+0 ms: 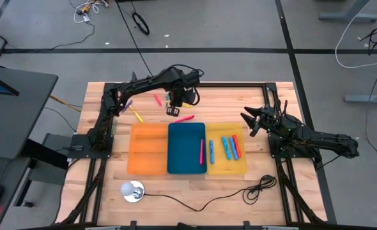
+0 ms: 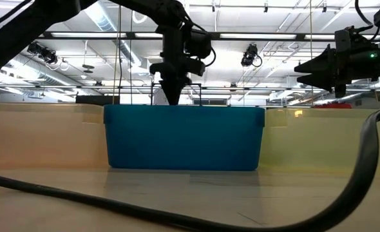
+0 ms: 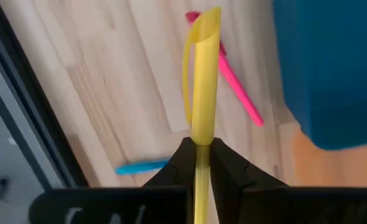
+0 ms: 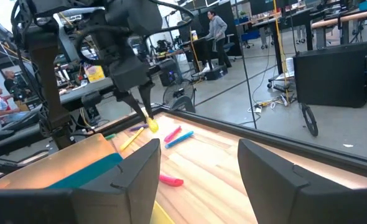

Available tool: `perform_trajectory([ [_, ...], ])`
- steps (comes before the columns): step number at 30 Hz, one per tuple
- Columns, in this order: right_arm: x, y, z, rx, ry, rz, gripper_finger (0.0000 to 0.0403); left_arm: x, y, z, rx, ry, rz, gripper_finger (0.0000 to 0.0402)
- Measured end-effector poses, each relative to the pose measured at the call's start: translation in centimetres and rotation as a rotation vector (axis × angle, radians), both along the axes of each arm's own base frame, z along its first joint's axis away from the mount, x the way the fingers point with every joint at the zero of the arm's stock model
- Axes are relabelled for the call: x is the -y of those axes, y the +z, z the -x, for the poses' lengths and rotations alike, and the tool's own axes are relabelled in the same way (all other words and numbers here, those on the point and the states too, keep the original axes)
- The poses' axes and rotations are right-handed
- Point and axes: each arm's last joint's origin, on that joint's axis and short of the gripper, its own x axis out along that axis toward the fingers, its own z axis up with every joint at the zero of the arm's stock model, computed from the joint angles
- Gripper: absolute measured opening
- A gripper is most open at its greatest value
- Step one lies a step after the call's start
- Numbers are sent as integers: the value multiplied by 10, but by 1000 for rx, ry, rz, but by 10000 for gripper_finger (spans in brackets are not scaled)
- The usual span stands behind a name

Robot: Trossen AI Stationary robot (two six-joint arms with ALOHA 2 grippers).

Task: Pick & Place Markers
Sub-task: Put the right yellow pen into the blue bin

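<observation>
The left claw [image 3: 196, 163] pinches a yellow marker [image 3: 203, 81] above the surface [image 1: 150, 179] — at 12 o'clock from the blue tray [image 1: 186, 148]. The right claw [image 4: 199, 163] hangs spread wide at 3 o'clock, holding nothing.

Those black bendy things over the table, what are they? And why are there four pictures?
They are two robot arms, each ending in a two-finger gripper. One picture looks straight down, one looks level across the table, and one camera rides on each wrist. The wooden table has three flat trays: orange, blue and yellow. Small markers lie in the trays and on the wood, like this pink marker. The left gripper hangs above the table behind the trays, pinching a yellow marker. The right gripper waits off to the side, open.
</observation>
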Motion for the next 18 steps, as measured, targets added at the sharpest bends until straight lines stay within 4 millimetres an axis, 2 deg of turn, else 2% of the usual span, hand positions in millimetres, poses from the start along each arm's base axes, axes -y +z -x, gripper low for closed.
perform_trajectory([
  [10,0,0,0,0,0,0,215,15,17,-8,14,-277,-40,27],
  [18,0,0,0,0,0,0,215,49,31,-20,37,-537,-60,27],
])
